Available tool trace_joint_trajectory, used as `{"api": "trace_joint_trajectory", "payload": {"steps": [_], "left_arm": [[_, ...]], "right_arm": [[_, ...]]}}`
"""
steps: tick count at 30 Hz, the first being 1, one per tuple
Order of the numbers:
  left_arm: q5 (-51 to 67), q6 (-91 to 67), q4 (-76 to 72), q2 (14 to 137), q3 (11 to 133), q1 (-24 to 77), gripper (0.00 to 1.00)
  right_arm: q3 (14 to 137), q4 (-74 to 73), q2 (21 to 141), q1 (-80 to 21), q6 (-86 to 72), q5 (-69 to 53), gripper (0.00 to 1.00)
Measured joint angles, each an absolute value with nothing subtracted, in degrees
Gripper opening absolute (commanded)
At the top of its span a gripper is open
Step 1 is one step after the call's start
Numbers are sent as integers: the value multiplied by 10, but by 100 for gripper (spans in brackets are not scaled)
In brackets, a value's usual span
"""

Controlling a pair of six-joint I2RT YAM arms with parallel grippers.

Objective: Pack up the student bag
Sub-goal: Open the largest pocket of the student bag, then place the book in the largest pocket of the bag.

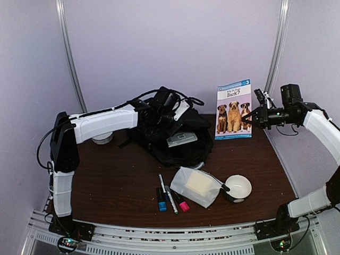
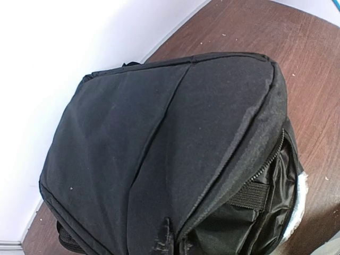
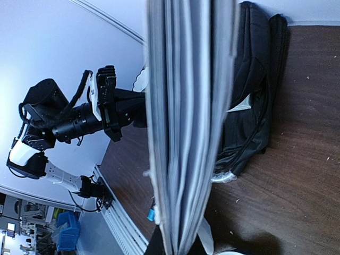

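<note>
**Dark wood table, both of your arms gripping**

Lilac walls (image 1: 159,42) enclose the brown table (image 1: 117,186) you are working on. The student bag (image 1: 186,154) sits slumped at the back centre of it, close to the rear wall.

Your left gripper (image 1: 159,106) is down on the top of the bag with its jaws closed. Its wrist view shows only the fingertips and black fabric that puckers into a pinch between them at the bottom edge.

Your right gripper (image 1: 251,118) is clamped on the right edge of a dog book (image 1: 234,109), holding it upright just right of the bag. You cannot tell whether the book touches the table.

Near the front lie a translucent pouch (image 1: 196,186), a white bowl (image 1: 238,187) just right of it and markers (image 1: 170,199) to its left.
</note>
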State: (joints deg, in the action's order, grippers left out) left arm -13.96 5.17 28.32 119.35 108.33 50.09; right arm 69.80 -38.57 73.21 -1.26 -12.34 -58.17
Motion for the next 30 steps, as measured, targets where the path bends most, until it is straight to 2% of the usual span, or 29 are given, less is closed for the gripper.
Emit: {"api": "trace_joint_trajectory", "payload": {"steps": [5,13,30], "left_arm": [[-117,34,283,1193,1090,486,0],[-104,-1,282,1193,1104,482,0],[-91,-41,280,1199,1147,477,0]], "right_arm": [[664,-388,733,-16,-152,-622,0],[532,-342,732,-54,-233,-661,0],[476,-150,741,-131,-412,-703,0]]}}
